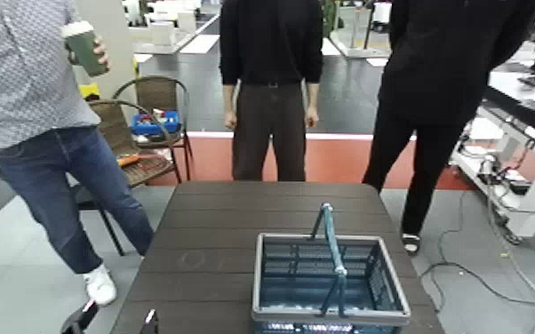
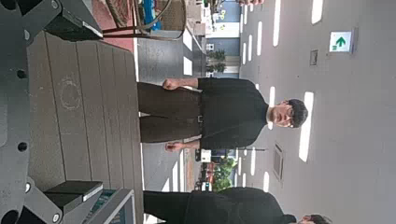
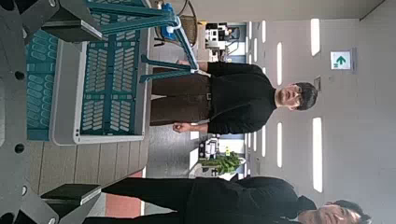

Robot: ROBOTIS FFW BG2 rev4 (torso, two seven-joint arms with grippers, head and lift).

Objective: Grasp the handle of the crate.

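Blue crate (image 1: 329, 282), upright teal handle (image 1: 331, 242)

Blue lattice plastic crate (image 1: 329, 284), matt dark slatted wood-look table (image 1: 209, 240)

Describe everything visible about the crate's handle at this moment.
The handle is a thin arched bar with a light teal-blue middle and dark side arms. It stands raised above the crate, spanning it from far rim to near rim and pivoting on both. Nothing touches it; neither gripper is at it.
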